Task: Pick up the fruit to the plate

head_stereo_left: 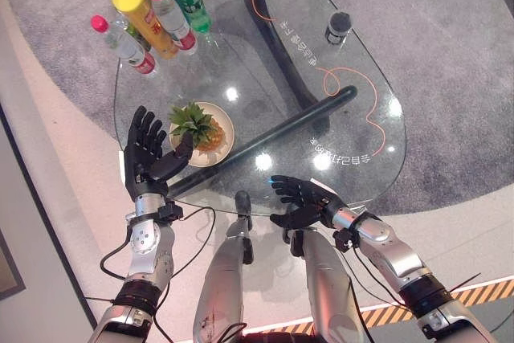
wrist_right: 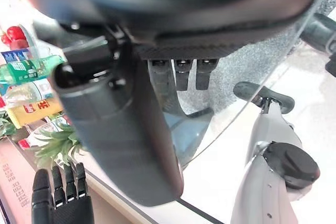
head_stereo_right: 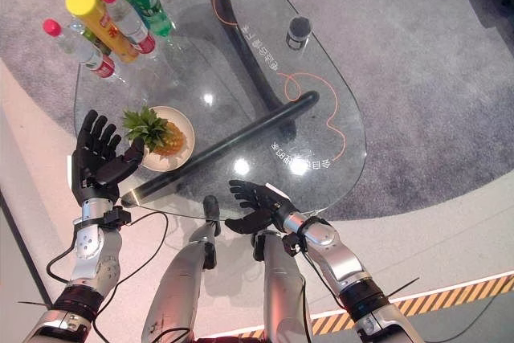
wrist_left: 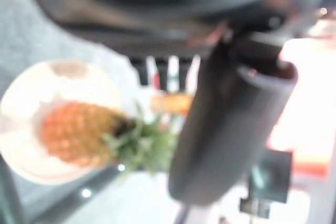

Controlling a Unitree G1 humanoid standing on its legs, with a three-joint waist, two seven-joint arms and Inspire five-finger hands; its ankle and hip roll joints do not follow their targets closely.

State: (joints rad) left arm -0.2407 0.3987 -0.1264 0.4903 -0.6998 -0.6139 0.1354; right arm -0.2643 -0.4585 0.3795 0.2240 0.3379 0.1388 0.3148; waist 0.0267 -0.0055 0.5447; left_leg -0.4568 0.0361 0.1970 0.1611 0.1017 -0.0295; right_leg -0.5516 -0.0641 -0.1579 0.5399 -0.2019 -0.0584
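A small pineapple (head_stereo_left: 201, 128) with green leaves lies on a cream plate (head_stereo_left: 225, 121) at the near left of the round glass table (head_stereo_left: 353, 46). My left hand (head_stereo_left: 147, 153) hovers just left of the plate, open, fingers straight and thumb reaching toward the leaves without touching the fruit. In the left wrist view the pineapple (wrist_left: 73, 132) rests on the plate (wrist_left: 31, 87) past the thumb (wrist_left: 231, 129). My right hand (head_stereo_left: 299, 202) is open at the table's near edge, holding nothing.
Several drink bottles (head_stereo_left: 152, 14) stand clustered at the table's far left. A small dark cup (head_stereo_left: 338, 27) sits at the far right. A dark bar (head_stereo_left: 265, 140) of the table's base runs under the glass beside the plate. Grey carpet lies under and beyond the table.
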